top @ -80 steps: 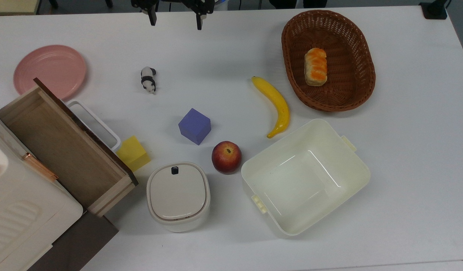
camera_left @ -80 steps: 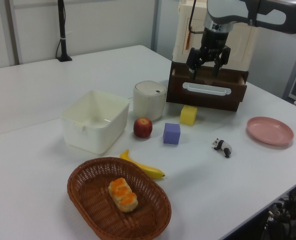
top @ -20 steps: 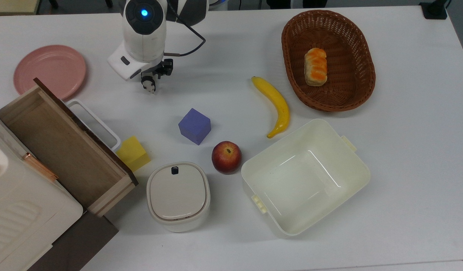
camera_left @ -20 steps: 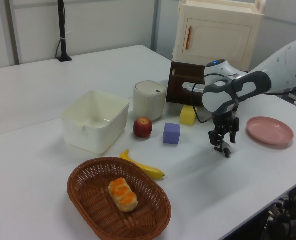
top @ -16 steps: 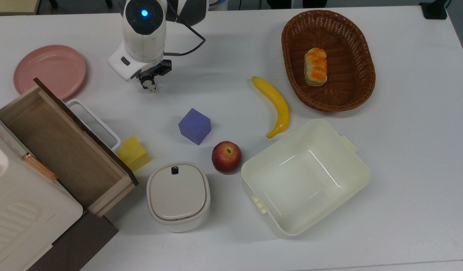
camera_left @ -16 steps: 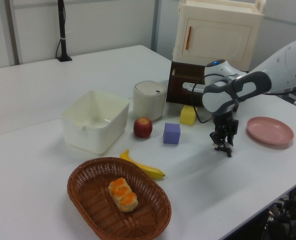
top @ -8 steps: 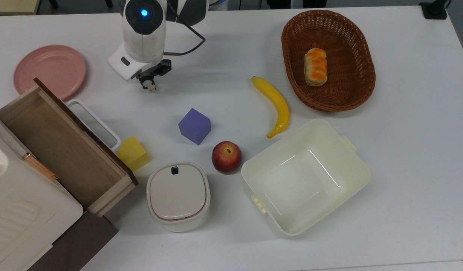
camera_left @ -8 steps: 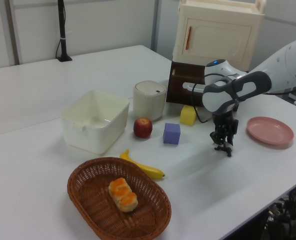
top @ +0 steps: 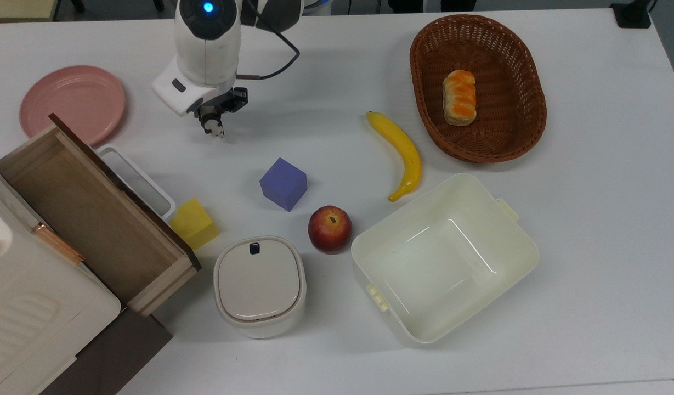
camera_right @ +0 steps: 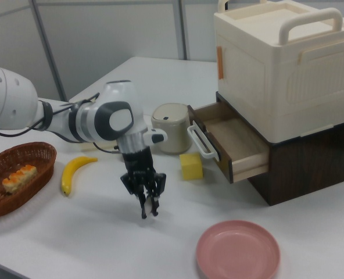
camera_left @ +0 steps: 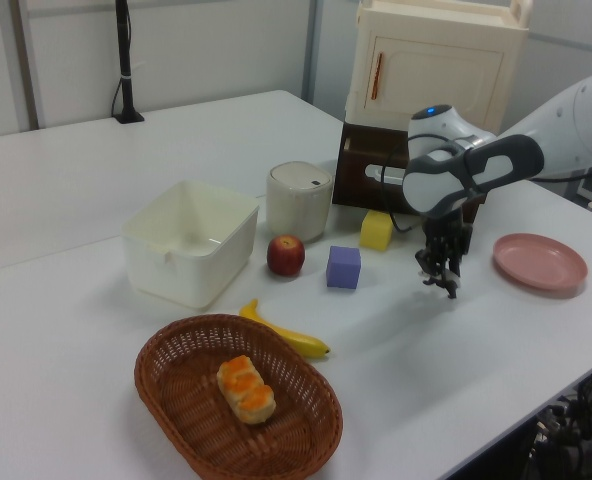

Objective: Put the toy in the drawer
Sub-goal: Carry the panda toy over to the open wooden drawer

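End effector (top: 215, 124) (camera_left: 442, 280) (camera_right: 149, 204) pinched narrow on toy (top: 218, 130) (camera_left: 449, 289) (camera_right: 151, 206); in right view we see toy held just above bench (top: 589, 219). Spot: toward top view's upper-left corner of bench, pink plate (top: 72, 101) nearer that corner. We find drawer (top: 90, 216) (camera_left: 376, 175) (camera_right: 233, 145) pulled open at top view's left edge, well apart from toy. Yellow block (top: 193, 223) just beside drawer front; purple cube (top: 283, 184) nearer bench middle.

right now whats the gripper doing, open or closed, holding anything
Gripper: closed on the toy panda, lifted just off the table.
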Available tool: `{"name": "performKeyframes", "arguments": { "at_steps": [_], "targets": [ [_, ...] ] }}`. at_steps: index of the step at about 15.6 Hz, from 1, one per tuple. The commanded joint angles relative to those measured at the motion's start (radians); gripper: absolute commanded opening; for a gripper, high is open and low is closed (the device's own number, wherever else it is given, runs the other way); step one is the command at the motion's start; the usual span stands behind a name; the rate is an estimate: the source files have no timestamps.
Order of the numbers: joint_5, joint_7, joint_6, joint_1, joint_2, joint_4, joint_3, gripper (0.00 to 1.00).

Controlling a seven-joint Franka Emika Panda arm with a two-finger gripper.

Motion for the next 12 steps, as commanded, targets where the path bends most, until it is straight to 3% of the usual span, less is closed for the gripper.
{"name": "performKeyframes", "arguments": {
  "at_steps": [1,3,9,12],
  "targets": [
    [0.0,0.027,0.002,0.046,-0.077,0.037,0.004,0.18],
    [0.008,0.062,0.0,0.051,-0.083,0.109,0.012,0.18],
    [0.15,0.075,0.007,0.017,-0.069,0.32,0.017,0.18],
    [0.195,0.068,0.019,-0.006,-0.061,0.358,-0.011,0.18]
  ]
}}
